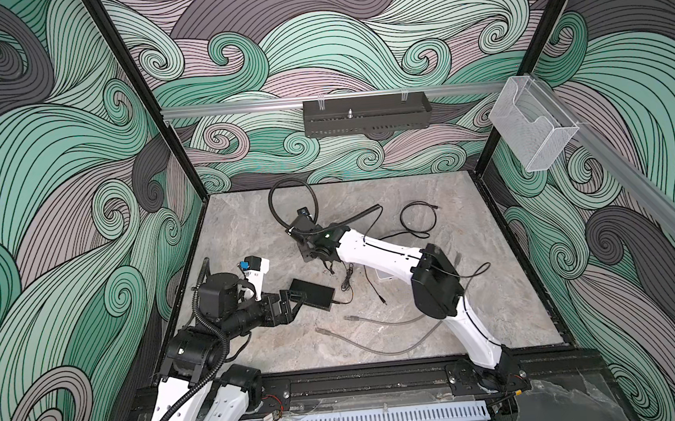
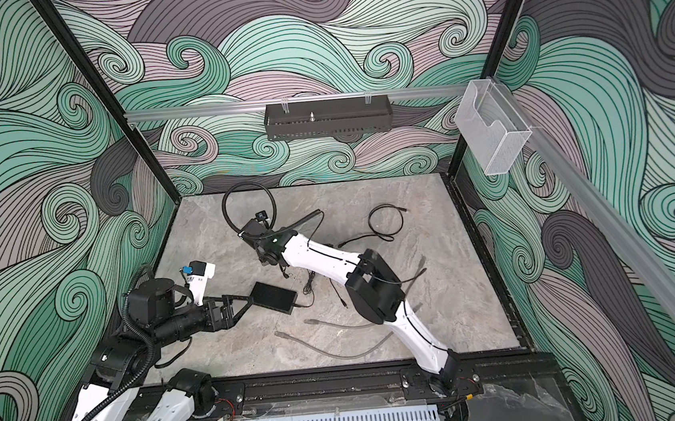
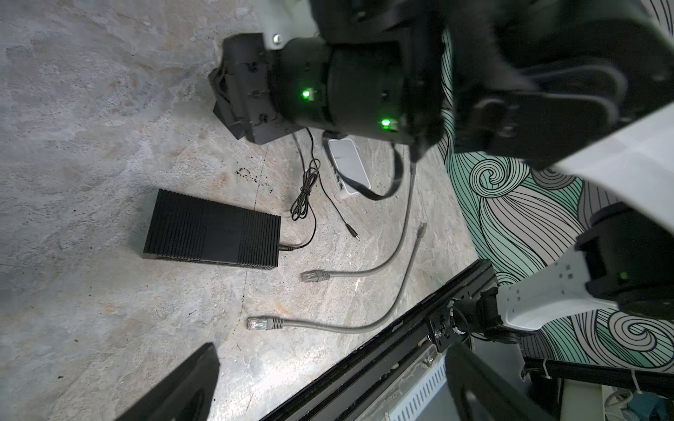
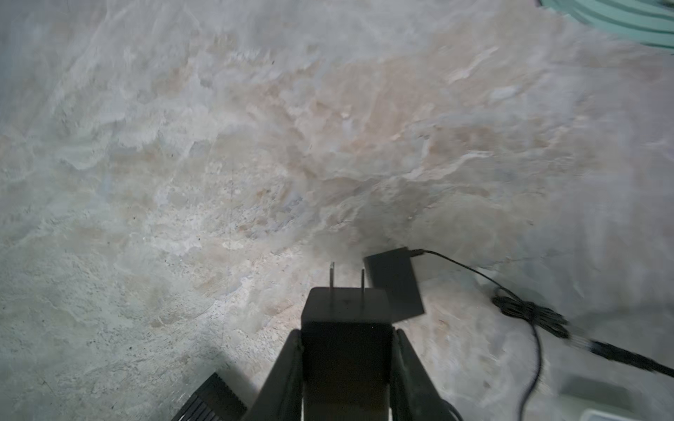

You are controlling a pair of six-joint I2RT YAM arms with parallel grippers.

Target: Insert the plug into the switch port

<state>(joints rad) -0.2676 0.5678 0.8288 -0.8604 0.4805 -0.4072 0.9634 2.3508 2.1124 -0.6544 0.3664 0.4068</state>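
Black two-prong plug [image 4: 346,308] — clamped in right tool [image 4: 346,337].

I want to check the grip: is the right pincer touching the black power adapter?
Touching. The right wrist view shows both fingers of the right pincer pressed against the black power adapter.

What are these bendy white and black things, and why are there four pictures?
They are two robot arms, and each ends in a claw. Two pictures look down from above. The other two come from a small camera on each arm's wrist. The table holds a black box, a white box, two grey cables and a thin black wire. The right claw grips a black plug with two metal pins, seen best from its own wrist camera. The left claw is open and empty, near the black box.
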